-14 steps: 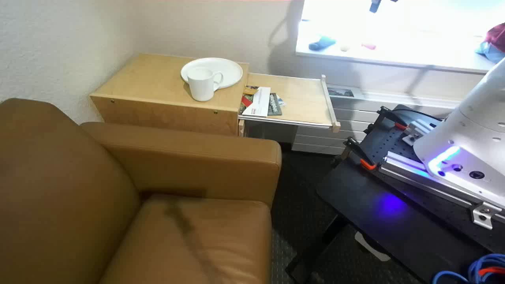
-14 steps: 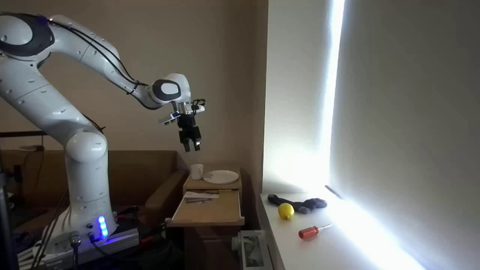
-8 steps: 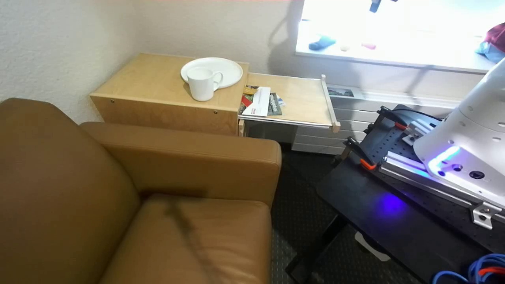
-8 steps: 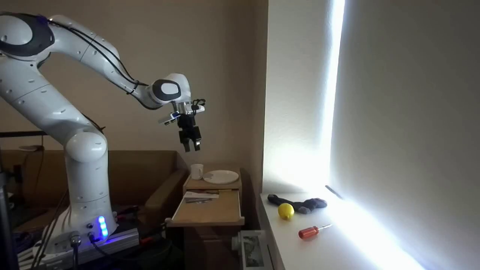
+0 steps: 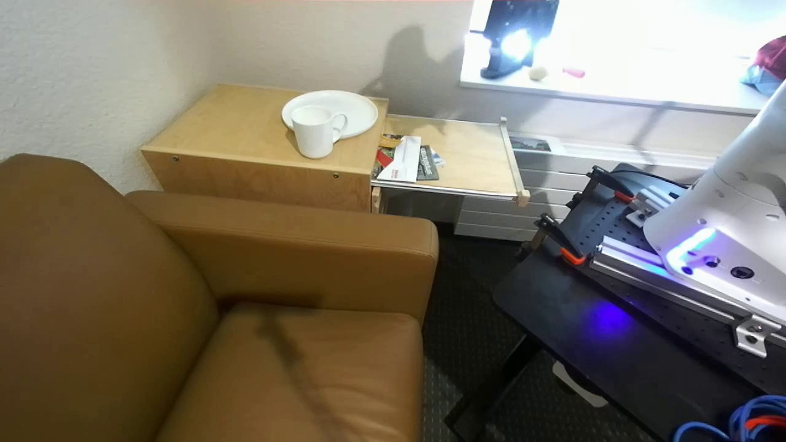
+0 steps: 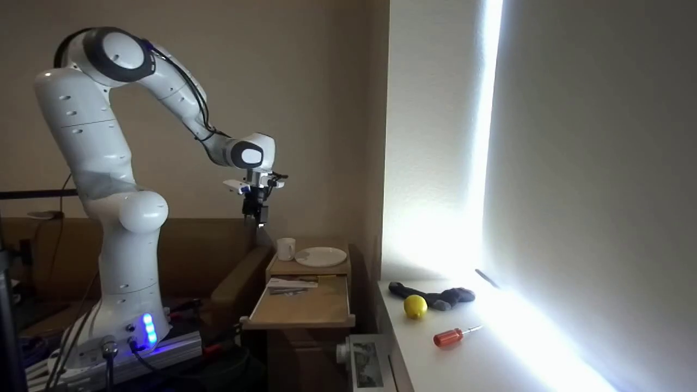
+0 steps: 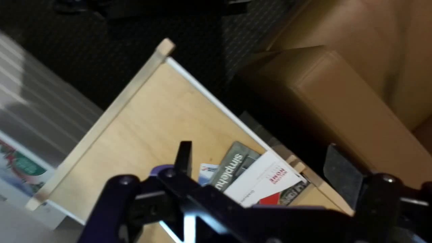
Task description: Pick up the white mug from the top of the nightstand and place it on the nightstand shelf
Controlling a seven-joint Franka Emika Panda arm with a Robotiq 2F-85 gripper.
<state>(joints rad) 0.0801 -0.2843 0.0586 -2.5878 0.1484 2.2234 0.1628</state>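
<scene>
On the wooden counter [image 5: 227, 126], the white mug [image 5: 313, 137] stands just beside the plate [image 6: 321, 257], so bring your pincer [image 7: 260, 158], spread wide and empty, over the mug without bumping the plate.

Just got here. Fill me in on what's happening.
A robot arm is meant to move the mug from the top of the nightstand to its pulled-out shelf. The mug stands upright up there, beside the plate, not yet picked up. The gripper hangs in the air, open and holding nothing. Papers lie on the shelf, at the end nearest the nightstand.
</scene>
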